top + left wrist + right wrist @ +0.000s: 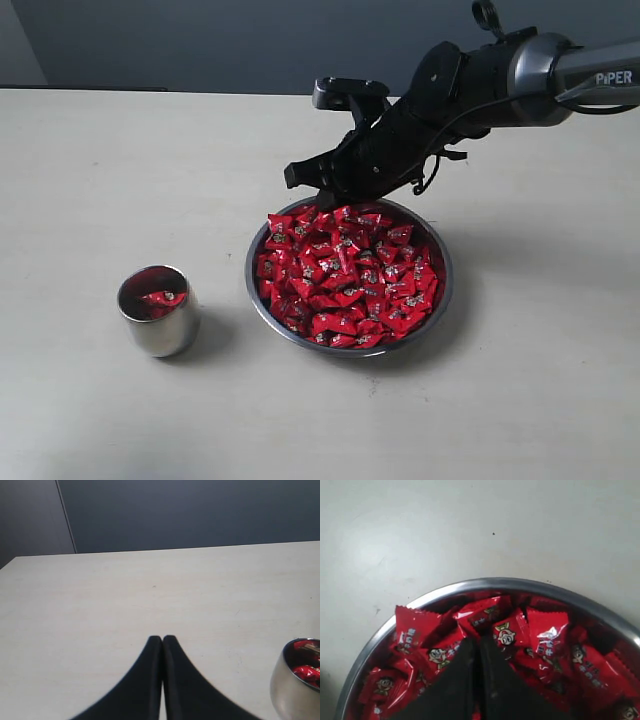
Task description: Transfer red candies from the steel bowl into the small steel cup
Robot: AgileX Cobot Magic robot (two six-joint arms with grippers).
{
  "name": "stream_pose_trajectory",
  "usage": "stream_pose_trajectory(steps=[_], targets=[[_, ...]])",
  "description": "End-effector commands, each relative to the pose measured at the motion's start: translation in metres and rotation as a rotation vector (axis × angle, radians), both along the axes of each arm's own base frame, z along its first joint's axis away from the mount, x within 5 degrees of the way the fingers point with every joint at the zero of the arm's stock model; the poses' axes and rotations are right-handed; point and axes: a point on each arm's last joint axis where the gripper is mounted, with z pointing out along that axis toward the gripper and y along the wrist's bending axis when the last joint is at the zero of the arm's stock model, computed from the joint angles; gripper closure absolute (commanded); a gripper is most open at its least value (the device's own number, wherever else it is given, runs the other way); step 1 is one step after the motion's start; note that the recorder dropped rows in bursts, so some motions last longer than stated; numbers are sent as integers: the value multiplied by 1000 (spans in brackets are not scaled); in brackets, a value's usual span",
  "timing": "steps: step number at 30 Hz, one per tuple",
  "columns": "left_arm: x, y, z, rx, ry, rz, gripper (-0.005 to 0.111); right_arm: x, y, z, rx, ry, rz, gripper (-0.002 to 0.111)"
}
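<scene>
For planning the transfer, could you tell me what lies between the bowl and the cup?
Only bare table separates cup and bowl, shown in the exterior view.

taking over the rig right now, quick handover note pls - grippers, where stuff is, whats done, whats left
Right gripper: shut, tips among the red candies near the rim of the steel bowl; cannot tell if it pinches one.
Left gripper: shut, empty, above the table near the small steel cup.
Done: a couple of candies lie in the cup.
Left: the bowl is heaped; nearly all to move.
</scene>
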Motion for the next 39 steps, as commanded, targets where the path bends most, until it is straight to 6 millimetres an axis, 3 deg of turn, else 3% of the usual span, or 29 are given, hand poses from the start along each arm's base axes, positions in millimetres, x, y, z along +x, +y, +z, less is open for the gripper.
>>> stream_pose_trajectory(steps=[1, 34, 39], targets=[[0, 0, -1, -3, -3, 1, 106, 2, -1, 5, 0, -15, 0, 109], [0, 0, -1, -3, -3, 1, 106, -8, -3, 2, -41, 61, 87, 109], [0, 0, -1, -3, -3, 1, 106, -9, -3, 10, -42, 21, 141, 109]])
